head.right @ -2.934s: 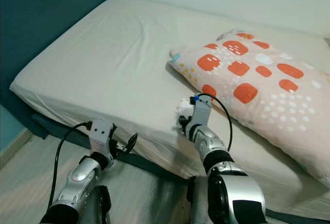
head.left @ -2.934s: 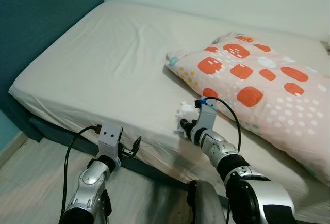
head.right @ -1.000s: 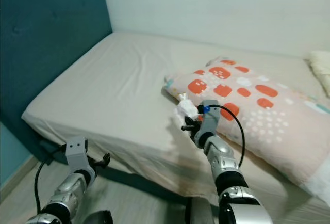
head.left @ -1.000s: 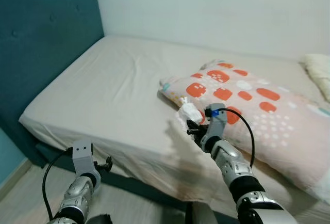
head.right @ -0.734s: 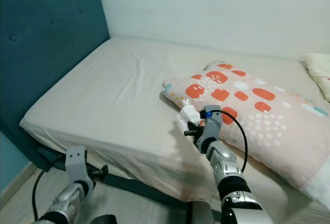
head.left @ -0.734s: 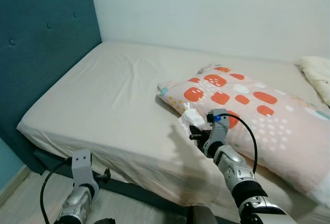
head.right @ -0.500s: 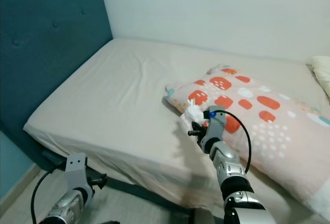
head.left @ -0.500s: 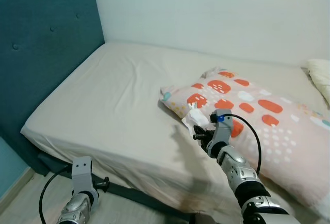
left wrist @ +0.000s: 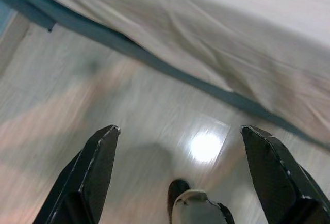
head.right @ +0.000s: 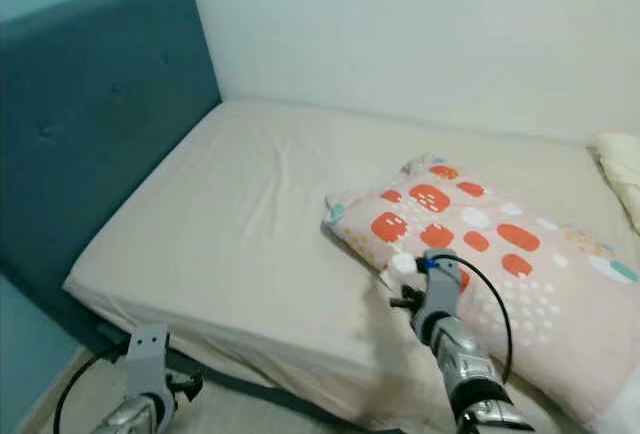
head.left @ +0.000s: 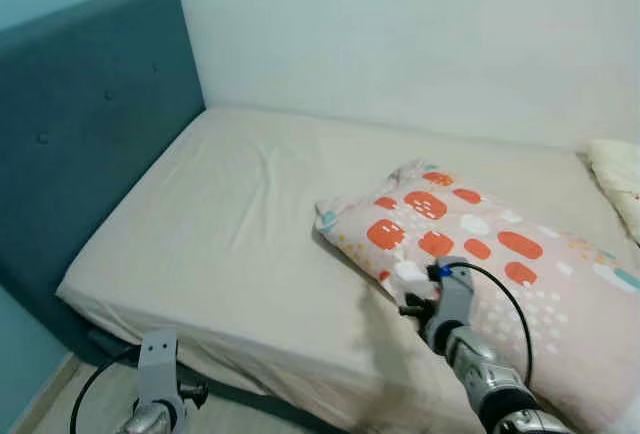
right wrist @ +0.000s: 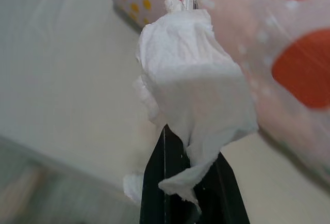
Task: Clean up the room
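Gripping a crumpled white tissue [right wrist: 193, 95] between its clenched fingers, the right end effector [head.right: 408, 284] has lifted it clear of the bed [head.left: 230, 214], so this piece of litter now looks ready to carry away. The tissue sits at the fingertips, just before the spotted pillow [head.left: 520, 274]. The left end effector [left wrist: 180, 177] hangs spread wide above the floor [left wrist: 103, 105].

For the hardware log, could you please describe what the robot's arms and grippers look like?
Both arms are silver with black joint segments. The right gripper has two long black fingers, a grey wrist block with a blue marking and a looping black cable. The left gripper has matching tapered black fingers, a grey block and black cable.
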Motion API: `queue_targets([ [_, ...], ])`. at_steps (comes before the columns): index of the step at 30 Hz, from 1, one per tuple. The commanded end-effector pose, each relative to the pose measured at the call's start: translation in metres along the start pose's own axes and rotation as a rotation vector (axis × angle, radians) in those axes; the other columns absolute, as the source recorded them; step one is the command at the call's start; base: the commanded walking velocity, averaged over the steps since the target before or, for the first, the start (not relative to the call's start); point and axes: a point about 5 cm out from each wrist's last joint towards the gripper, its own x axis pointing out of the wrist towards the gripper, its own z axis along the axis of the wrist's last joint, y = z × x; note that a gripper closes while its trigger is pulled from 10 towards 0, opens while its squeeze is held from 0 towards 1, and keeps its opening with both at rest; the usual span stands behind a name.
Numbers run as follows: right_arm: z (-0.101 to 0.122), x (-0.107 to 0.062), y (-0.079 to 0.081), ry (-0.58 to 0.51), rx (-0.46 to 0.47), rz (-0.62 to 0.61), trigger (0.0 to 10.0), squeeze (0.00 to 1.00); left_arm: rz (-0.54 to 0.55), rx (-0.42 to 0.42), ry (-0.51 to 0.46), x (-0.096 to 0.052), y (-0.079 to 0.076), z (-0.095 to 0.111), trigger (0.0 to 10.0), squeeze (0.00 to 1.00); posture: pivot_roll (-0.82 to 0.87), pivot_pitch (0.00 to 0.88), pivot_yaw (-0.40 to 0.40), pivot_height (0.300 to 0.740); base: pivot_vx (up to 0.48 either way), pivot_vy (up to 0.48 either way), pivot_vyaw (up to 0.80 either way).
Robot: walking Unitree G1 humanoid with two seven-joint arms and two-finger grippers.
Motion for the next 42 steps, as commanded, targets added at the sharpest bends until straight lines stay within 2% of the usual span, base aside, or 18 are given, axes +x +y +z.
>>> queue_targets([
  [1, -0.019, -0.007, -0.009, 0.054, 0.010, -0.045, 10.0, 0.00, 0.016, 0.022, 0.057, -0.004, 0.007, -0.015, 10.0, 0.00, 0.02, 0.000, -0.024, 0.726, 0.000, 0.000, 0.00],
  [3, -0.033, -0.014, -0.016, 0.093, 0.023, -0.082, 10.0, 0.00, 0.020, 0.039, 0.080, -0.006, 0.008, -0.021, 10.0, 0.00, 0.02, 0.000, -0.023, 0.736, 0.000, 0.000, 0.00],
  [4, -0.033, -0.014, -0.016, 0.093, 0.023, -0.082, 10.0, 0.00, 0.020, 0.039, 0.080, -0.006, 0.008, -0.021, 10.0, 0.00, 0.02, 0.000, -0.023, 0.736, 0.000, 0.000, 0.00],
  [6, -0.053, -0.024, -0.024, 0.155, 0.044, -0.126, 10.0, 0.00, 0.021, 0.061, 0.110, -0.008, 0.009, -0.030, 10.0, 0.00, 0.02, 0.000, -0.023, 0.740, 0.000, 0.000, 0.00],
  [7, -0.053, -0.024, -0.024, 0.155, 0.044, -0.126, 10.0, 0.00, 0.021, 0.061, 0.110, -0.008, 0.009, -0.030, 10.0, 0.00, 0.02, 0.000, -0.023, 0.740, 0.000, 0.000, 0.00],
  [11, -0.079, -0.038, -0.031, 0.235, 0.075, -0.174, 10.0, 0.00, 0.025, 0.084, 0.148, -0.011, 0.011, -0.040, 10.0, 0.00, 0.02, 0.000, -0.025, 0.740, 0.000, 0.000, 0.00],
  [12, -0.079, -0.038, -0.031, 0.235, 0.075, -0.174, 10.0, 0.00, 0.025, 0.084, 0.148, -0.011, 0.011, -0.040, 10.0, 0.00, 0.02, 0.000, -0.025, 0.740, 0.000, 0.000, 0.00],
  [13, -0.101, -0.049, -0.031, 0.307, 0.100, -0.199, 10.0, 0.00, 0.027, 0.093, 0.174, -0.014, 0.011, -0.047, 10.0, 0.00, 0.01, 0.000, -0.027, 0.740, 0.000, 0.000, 0.00],
  [14, -0.111, -0.055, -0.031, 0.340, 0.109, -0.210, 10.0, 0.00, 0.028, 0.096, 0.185, -0.015, 0.012, -0.050, 10.0, 0.00, 0.01, 0.000, -0.027, 0.740, 0.000, 0.000, 0.00],
  [18, -0.125, -0.064, -0.032, 0.394, 0.123, -0.236, 10.0, 0.00, 0.016, 0.111, 0.192, -0.015, 0.010, -0.052, 10.0, 0.00, 0.01, 0.000, -0.029, 0.740, 0.000, 0.000, 0.00],
  [20, -0.148, -0.079, -0.029, 0.482, 0.123, -0.253, 10.0, 0.00, -0.009, 0.152, 0.199, -0.015, 0.006, -0.054, 10.0, 0.00, 0.01, 0.000, -0.031, 0.740, 0.000, 0.000, 0.00],
  [23, -0.158, -0.085, -0.027, 0.530, 0.111, -0.257, 10.0, 0.00, -0.019, 0.170, 0.206, -0.016, 0.004, -0.056, 10.0, 0.00, 0.01, 0.000, -0.033, 0.740, 0.000, 0.000, 0.00],
  [26, -0.178, -0.101, -0.023, 0.627, 0.075, -0.257, 10.0, 0.00, -0.049, 0.229, 0.221, -0.016, 0.001, -0.059, 10.0, 0.00, 0.01, 0.000, -0.040, 0.740, 0.000, 0.000, 0.00],
  [27, -0.178, -0.101, -0.023, 0.627, 0.075, -0.257, 10.0, 0.00, -0.049, 0.229, 0.221, -0.016, 0.001, -0.059, 10.0, 0.00, 0.01, 0.000, -0.040, 0.740, 0.000, 0.000, 0.00],
  [29, -0.186, -0.109, -0.022, 0.662, 0.067, -0.264, 10.0, 0.00, -0.071, 0.290, 0.231, -0.017, -0.001, -0.060, 10.0, 0.00, 0.02, 0.000, -0.043, 0.740, 0.000, 0.000, 0.00],
  [33, -0.188, -0.111, -0.024, 0.675, 0.058, -0.290, 10.0, 0.00, -0.085, 0.326, 0.239, -0.017, -0.002, -0.062, 10.0, 0.00, 0.02, 0.000, -0.043, 0.740, 0.000, 0.000, 0.00],
  [40, -0.177, -0.102, -0.028, 0.649, 0.005, -0.283, 10.0, 0.00, -0.105, 0.364, 0.253, -0.019, -0.004, -0.068, 10.0, 0.00, 0.02, 0.000, -0.037, 0.740, 0.000, 0.000, 0.00],
  [42, -0.170, -0.094, -0.025, 0.637, -0.028, -0.274, 10.0, 0.00, -0.106, 0.358, 0.260, -0.020, -0.005, -0.070, 10.0, 0.00, 0.02, 0.000, -0.041, 0.740, 0.000, 0.000, 0.78],
])
